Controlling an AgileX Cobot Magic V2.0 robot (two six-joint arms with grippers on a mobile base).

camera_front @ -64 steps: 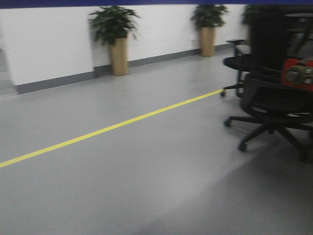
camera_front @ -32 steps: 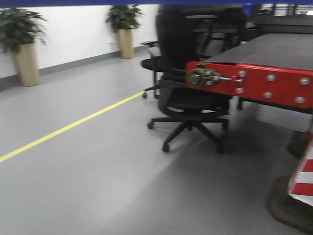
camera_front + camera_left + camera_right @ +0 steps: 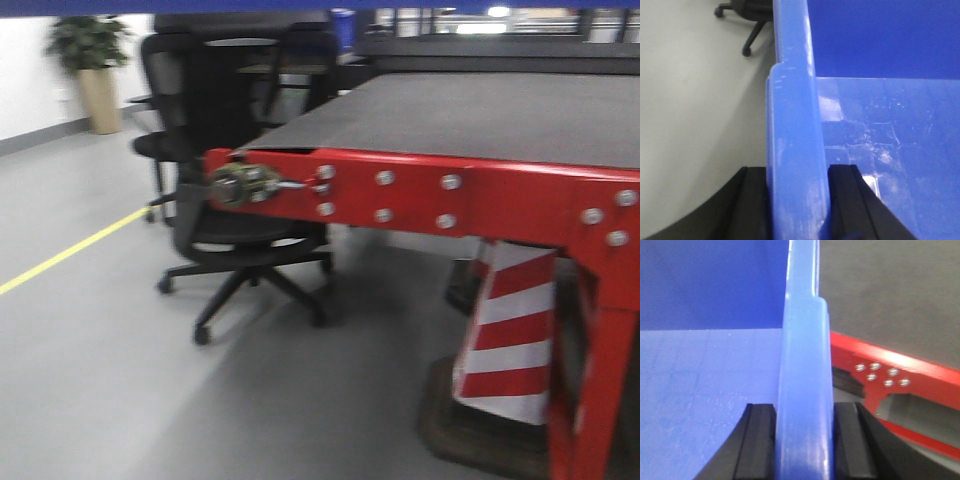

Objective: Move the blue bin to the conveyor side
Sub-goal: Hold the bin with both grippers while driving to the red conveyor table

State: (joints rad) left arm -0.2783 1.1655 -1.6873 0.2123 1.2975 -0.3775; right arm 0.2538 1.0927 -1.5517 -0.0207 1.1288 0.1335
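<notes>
Blue bin [image 3: 795, 150] is carried between both arms, clear of the floor.

Left gripper [image 3: 797, 200]: jaws closed on the bin's left side wall. One black finger [image 3: 752, 205] is on the outer face and the other on the inner face, both flat against the plastic below the thickened rim.

Right gripper [image 3: 804, 440]: same pinch on the opposite wall, with a finger [image 3: 760, 445] on the inner face and its partner outside.

Judgement: the crate is too wide for one jaw, hence a wall pinch per side. The rim above the pads should act as a ledge against the glossy wall slipping down.

Interior as seen from both wrist views: scuffed, shiny bottom, nothing visible in it.

Outward, right wrist view: red frame with bolts and grey belt lie beside and below the right wall. Whether the bin overhangs the belt cannot be told.

Outward, left wrist view: grey floor [image 3: 695, 100] under the left wall, with an office chair's base on it.

Front view:
- The conveyor [image 3: 480, 110] fills the right half, with its red front edge [image 3: 450, 195] toward the camera.
- A striped cone [image 3: 505, 330] stands beneath it.
- An office chair [image 3: 230, 230] sits just beside its left corner.
- The blue strip along the top is probably the bin's rim.

Judgement: late in transport, and the blue bin is not yet set down. The chair crowds the approach on the left.
</notes>
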